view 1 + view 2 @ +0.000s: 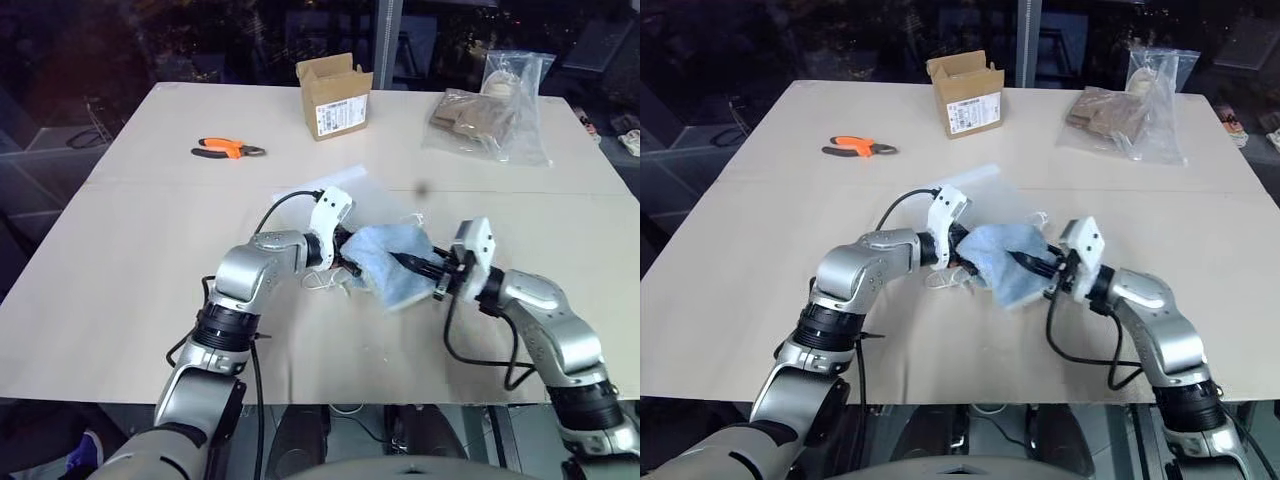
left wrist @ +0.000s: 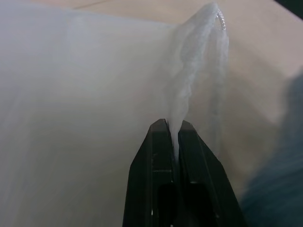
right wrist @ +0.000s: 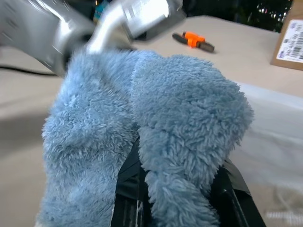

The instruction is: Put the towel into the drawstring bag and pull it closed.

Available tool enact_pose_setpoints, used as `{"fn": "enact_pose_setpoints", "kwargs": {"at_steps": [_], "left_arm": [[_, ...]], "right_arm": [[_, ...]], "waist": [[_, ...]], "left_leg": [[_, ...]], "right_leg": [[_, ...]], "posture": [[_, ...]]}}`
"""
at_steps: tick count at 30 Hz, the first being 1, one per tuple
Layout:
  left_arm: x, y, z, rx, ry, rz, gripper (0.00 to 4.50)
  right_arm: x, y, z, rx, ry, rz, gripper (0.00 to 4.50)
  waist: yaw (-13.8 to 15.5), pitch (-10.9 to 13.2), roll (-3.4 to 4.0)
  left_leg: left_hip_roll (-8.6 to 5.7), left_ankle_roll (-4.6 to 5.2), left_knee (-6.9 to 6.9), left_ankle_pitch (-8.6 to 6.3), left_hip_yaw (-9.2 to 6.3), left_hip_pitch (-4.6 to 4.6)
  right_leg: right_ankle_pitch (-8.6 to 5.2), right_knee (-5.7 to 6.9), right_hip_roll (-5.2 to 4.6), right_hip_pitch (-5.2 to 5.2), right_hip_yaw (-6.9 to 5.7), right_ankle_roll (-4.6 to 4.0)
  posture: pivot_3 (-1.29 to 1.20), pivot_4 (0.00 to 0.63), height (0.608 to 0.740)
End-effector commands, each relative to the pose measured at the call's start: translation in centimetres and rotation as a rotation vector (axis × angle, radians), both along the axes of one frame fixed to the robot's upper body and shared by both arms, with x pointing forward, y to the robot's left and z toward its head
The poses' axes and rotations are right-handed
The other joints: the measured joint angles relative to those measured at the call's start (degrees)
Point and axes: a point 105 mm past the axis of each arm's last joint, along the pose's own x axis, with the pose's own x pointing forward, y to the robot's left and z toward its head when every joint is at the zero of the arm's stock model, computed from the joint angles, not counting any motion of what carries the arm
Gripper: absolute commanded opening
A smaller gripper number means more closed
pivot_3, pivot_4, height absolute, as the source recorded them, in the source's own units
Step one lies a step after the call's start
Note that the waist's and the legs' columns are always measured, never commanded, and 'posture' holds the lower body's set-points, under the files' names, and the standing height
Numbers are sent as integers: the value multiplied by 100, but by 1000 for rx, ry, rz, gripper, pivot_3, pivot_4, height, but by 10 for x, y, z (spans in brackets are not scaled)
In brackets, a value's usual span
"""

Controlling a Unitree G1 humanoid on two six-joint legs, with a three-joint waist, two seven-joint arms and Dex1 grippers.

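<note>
Your left gripper is pinched tight on a gathered fold of the drawstring bag, the thin white cloth squeezed between both fingers and rising past their tips, with a short run of cord showing along the fold's far edge. From the head camera you can see that this gripper sits near the middle of the table, with the bag spreading out flat behind it toward the far side. Your right gripper comes in from the right and points left, its fingers narrowed on the towel; the blue terry cloth drapes over and around both fingers and hangs between the two grippers, just right of the left one. Whether the towel's left edge has actually entered the bag's mouth is hard to tell, since the cloth covers that spot. A loose loop of white cord lies on the table just near of the left gripper. Farther out, orange-handled pliers lie on the far left, an open cardboard box stands at the far middle, and a clear plastic bag of brown items rests at the far right.
</note>
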Motion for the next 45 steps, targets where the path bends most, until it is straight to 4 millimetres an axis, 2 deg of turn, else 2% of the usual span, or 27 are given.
{"fn": "enact_pose_setpoints", "kwargs": {"at_steps": [1,3,7,10,13,16,18,21,23,26,27,29,30,32,36,38,45], "left_arm": [[-11,-8,29,-101,-79,-73,0],[-15,-7,36,-127,-85,-88,0],[-18,-3,39,-135,-98,-81,0],[-19,-1,41,-137,-100,-76,0],[-23,3,35,-99,-102,-82,0],[-28,8,21,-24,-99,-96,0],[-31,10,12,11,-94,-101,0],[-30,6,9,10,-91,-105,0],[-28,2,13,-5,-98,-109,0],[-22,-1,23,-54,-90,-104,0],[-21,-2,25,-68,-86,-102,0],[-18,-1,29,-91,-72,-92,0],[-16,0,31,-102,-66,-84,0],[-12,3,34,-113,-57,-70,0],[-4,9,33,-98,-51,-45,0],[-2,10,32,-94,-47,-40,0],[-3,11,28,-73,-41,-52,0]], "right_arm": [[28,3,-29,-216,-43,-98,36],[38,1,-43,-296,-34,-126,34],[44,-2,-59,-401,-12,-135,32],[50,-7,-64,-384,55,-191,31],[55,-4,-54,-193,185,-260,31],[57,5,-26,220,437,-277,31],[55,10,-11,402,551,-241,30],[55,16,-9,456,616,-254,30],[62,17,-10,488,635,-317,30],[64,22,-2,585,639,-313,30],[65,22,0,628,657,-316,1090],[65,19,-3,604,649,-348,1816],[61,19,-6,531,613,-348,2248],[52,19,-5,475,583,-321,3314],[31,10,-7,272,485,-287,3314],[24,8,-9,233,474,-273,3314],[21,9,-37,58,449,-311,3314]], "waist": [[-25,1,0],[-36,2,2],[-16,2,2],[-29,1,2],[-39,1,2],[-57,1,2],[-49,2,4],[-31,5,7],[-39,5,8],[-39,6,8],[-42,6,9],[-46,6,9],[-47,7,10],[-47,8,12],[-50,10,15],[-54,10,15],[-52,10,15]], "left_leg": [[0,0,0,0,2,0],[-1,1,1,0,9,-1],[-1,0,-2,1,14,-6],[0,0,-1,1,11,-4],[0,0,0,1,11,10],[6,0,2,1,7,16],[8,-1,2,1,6,15],[4,-1,-2,0,6,-1],[3,0,-6,0,10,-2],[2,0,-7,0,9,-6],[2,0,-7,0,8,-6],[2,0,-8,0,6,-6],[2,0,-8,0,6,-6],[0,0,-8,0,8,-8],[0,0,-10,0,6,-14],[0,0,-12,0,5,-14],[2,0,-18,0,-1,-12]], "right_leg": [[0,-1,-1,0,2,0],[0,0,-2,-5,10,-1],[0,1,-1,-9,5,0],[0,2,-1,-8,9,0],[1,6,-1,4,8,0],[2,18,0,3,12,-1],[2,32,0,-1,12,-2],[1,31,-4,-18,10,-3],[1,24,-5,-18,13,-3],[1,25,-4,-23,11,-2],[1,25,-3,-24,10,-2],[1,25,-3,-24,9,-1],[1,24,-3,-24,9,-1],[1,21,-4,-24,11,-1],[0,10,-4,-25,10,0],[0,7,-3,-25,9,1],[-1,6,3,-25,5,0]], "posture": [[0,150,740],[0,150,740],[0,150,740],[0,150,740],[0,150,740],[0,150,740],[0,150,740],[0,150,740],[0,150,740],[0,150,740],[0,150,740],[0,150,740],[0,150,740],[0,150,740],[0,150,740],[0,150,740],[0,150,740]]}}
